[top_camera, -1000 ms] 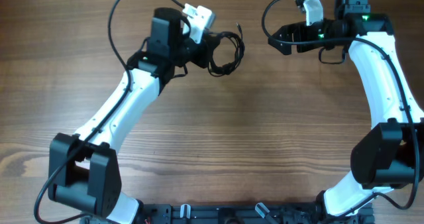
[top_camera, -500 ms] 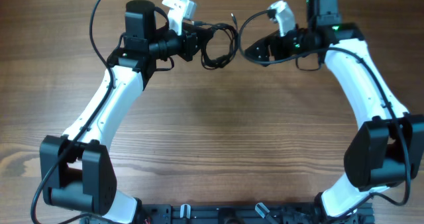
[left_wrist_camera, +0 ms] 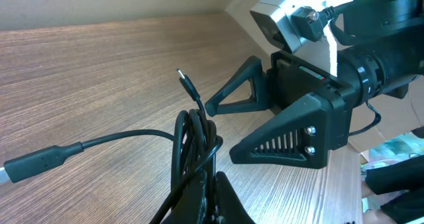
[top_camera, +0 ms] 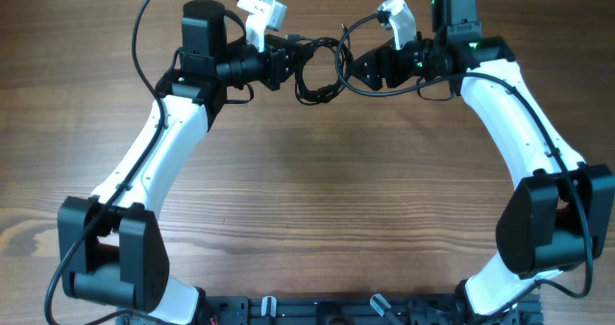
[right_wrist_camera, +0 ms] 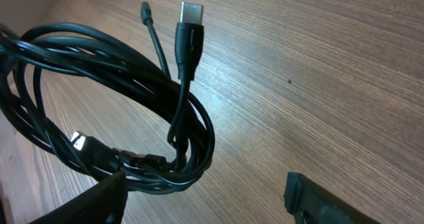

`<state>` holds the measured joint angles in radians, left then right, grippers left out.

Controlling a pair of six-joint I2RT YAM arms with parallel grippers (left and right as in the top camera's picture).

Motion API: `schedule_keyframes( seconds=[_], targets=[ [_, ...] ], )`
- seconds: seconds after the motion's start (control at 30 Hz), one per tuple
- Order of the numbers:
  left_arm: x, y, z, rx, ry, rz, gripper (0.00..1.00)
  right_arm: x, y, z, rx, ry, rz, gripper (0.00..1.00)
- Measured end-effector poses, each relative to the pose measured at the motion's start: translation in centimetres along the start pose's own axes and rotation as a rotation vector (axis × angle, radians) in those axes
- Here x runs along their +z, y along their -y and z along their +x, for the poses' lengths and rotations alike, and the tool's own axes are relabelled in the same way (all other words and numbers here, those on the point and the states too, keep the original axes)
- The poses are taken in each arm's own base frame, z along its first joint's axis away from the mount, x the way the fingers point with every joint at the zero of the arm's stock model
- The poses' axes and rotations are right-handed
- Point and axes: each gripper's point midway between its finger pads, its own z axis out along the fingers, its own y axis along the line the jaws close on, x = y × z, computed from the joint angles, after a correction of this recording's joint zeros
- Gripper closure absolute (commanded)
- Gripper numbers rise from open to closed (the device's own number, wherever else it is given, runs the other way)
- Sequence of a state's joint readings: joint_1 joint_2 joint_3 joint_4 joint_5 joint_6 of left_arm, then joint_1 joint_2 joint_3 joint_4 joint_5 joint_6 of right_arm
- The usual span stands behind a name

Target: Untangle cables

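Black cable is gathered in a loose coil and pinched in the left jaws, which are closed on the bundle at its near edge. Whether the coil touches the table cannot be told. The right jaws are spread wide and nothing is held in them; the coil lies just ahead of them, a little to one side of the gap. Two free ends stand out of the coil beyond the right jaws: a flat USB plug and a thinner plug just beside it.

The step in hand is judged to be the taking of one free end. It is best done if a single lead is chosen, the USB one being the easier, and the right jaws are closed on it just below the plug, not across the whole bundle. The lead should then be drawn out along its own line, since a sideways pull is likely to tighten the loop wound round the bundle.
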<state>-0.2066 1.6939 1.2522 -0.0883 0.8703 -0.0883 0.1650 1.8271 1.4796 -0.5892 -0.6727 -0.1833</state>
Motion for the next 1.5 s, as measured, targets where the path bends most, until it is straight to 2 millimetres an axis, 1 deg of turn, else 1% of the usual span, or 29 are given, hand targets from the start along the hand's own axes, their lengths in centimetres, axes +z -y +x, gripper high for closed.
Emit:
schedule_keyframes(
  seconds=[0.17, 0.43, 0.67, 0.83, 1.2, 1.5],
  targets=[
    [0.0, 0.0, 0.0, 0.0, 0.001, 0.0, 0.96, 0.0, 0.0, 0.0, 0.034, 0.0, 0.0, 0.33],
    [0.0, 0.0, -0.1, 0.002, 0.002, 0.0, 0.96, 0.0, -0.1, 0.0, 0.05, 0.001, -0.007, 0.34],
    [0.0, 0.0, -0.1, -0.003, 0.002, 0.0, 0.96, -0.1, 0.2, -2.0, 0.023, 0.075, 0.003, 0.34],
    [0.0, 0.1, 0.0, -0.013, 0.001, 0.006, 0.96, -0.1, 0.3, -2.9, 0.024, 0.11, 0.006, 0.34],
    [0.1, 1.1, 0.1, -0.026, -0.009, 0.053, 0.96, -0.4, 0.4, -4.6, 0.005, 0.172, 0.011, 0.36],
    [1.4, 2.9, 0.8, -0.01, -0.036, 0.092, 0.96, -0.5, 0.4, -5.1, 0.017, 0.192, 0.011, 0.38]
  ],
)
